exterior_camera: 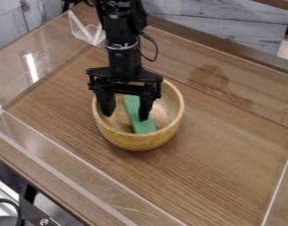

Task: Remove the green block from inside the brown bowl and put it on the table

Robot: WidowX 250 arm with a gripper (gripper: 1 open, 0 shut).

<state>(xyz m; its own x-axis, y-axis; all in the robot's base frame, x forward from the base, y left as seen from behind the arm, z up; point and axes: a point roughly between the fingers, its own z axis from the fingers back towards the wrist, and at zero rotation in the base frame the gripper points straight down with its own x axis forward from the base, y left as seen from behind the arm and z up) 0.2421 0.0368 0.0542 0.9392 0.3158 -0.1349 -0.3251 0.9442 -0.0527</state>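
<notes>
Brown bowl [165, 132] taken as landmark; it sits upright on the wood-grain counter [217, 168]. Green block [137, 115] lies inside the bowl, lengthwise from the side nearer the arm toward the near wall, its far end partly hidden by the pincer. Black robot arm [120, 31] comes down from beyond the bowl, its lower part over the bowl's far rim. Pincer [124, 104] is spread wide, its fingers pointing down at the bowl; nothing is seen gripped. One finger is over the bowl's left side, the other close to the block; contact between finger and block cannot be told. A clear acrylic wall [26, 66] stands well left of the bowl. Black cables [11, 212] are at the lower left of the bowl, apart from it.
</notes>
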